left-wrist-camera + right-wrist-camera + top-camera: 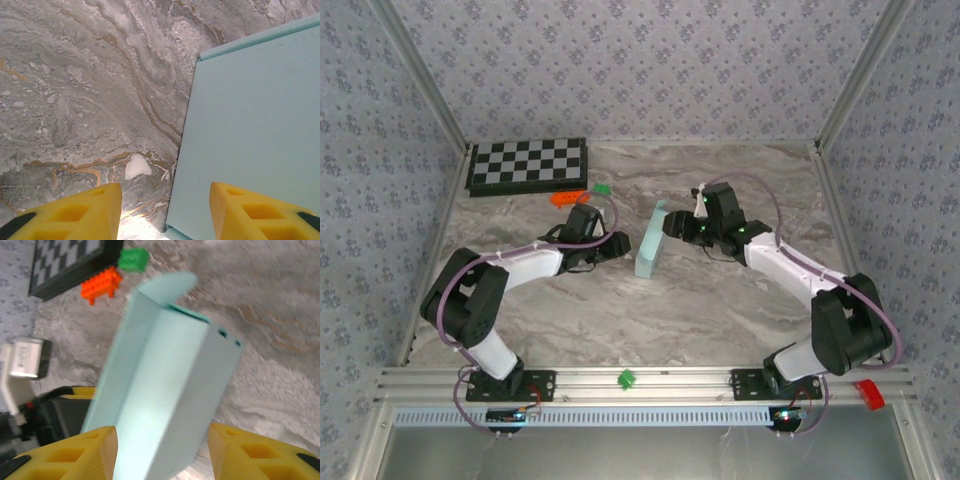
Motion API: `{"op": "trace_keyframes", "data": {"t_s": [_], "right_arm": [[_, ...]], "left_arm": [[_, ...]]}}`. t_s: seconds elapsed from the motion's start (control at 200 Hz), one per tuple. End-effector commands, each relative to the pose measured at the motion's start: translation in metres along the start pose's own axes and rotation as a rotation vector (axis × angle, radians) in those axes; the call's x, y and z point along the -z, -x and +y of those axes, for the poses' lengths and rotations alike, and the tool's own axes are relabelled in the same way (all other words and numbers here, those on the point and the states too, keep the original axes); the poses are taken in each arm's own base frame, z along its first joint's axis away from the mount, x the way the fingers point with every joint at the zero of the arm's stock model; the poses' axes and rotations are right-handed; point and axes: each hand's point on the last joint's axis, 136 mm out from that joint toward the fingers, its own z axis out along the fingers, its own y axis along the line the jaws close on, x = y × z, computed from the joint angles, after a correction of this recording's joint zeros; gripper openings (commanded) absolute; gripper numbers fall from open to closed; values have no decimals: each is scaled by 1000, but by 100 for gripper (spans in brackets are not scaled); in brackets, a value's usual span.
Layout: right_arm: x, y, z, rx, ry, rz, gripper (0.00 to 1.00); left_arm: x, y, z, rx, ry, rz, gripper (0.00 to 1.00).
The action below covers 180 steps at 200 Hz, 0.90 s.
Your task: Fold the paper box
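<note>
paper box (649, 242) on edge, long axis near-to-far; left hand (165, 186) released, right hand (162, 427) unclear.

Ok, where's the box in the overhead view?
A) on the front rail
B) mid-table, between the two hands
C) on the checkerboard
B: the box stands mid-table with the left hand on one side and the right hand on the other, away from the checkerboard.

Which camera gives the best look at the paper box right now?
Right wrist: the paper box shows close, with folded walls and open end. Top external shows it small and distant; left wrist shows one flat panel.
</note>
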Motion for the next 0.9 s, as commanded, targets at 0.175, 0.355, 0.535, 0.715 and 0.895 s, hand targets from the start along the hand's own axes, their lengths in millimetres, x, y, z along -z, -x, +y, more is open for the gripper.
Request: {"op": "trace_keyframes", "data": {"t_s": [0.175, 0.355, 0.535, 0.715, 0.895], "right_arm": [[-23, -11, 13, -93, 132, 49, 56], [-38, -16, 9, -118, 132, 80, 56], [-49, -24, 1, -146, 113, 99, 54], [-53, -36, -19, -189, -2, 108, 49], [-56, -52, -44, -216, -144, 129, 46]], "left_arm": [[8, 16, -19, -50, -31, -27, 50], [13, 18, -20, -62, -23, -35, 50], [21, 22, -21, -95, 3, -46, 50], [32, 27, -21, -126, 37, -63, 50], [46, 35, -22, -165, 72, -85, 50]]}}
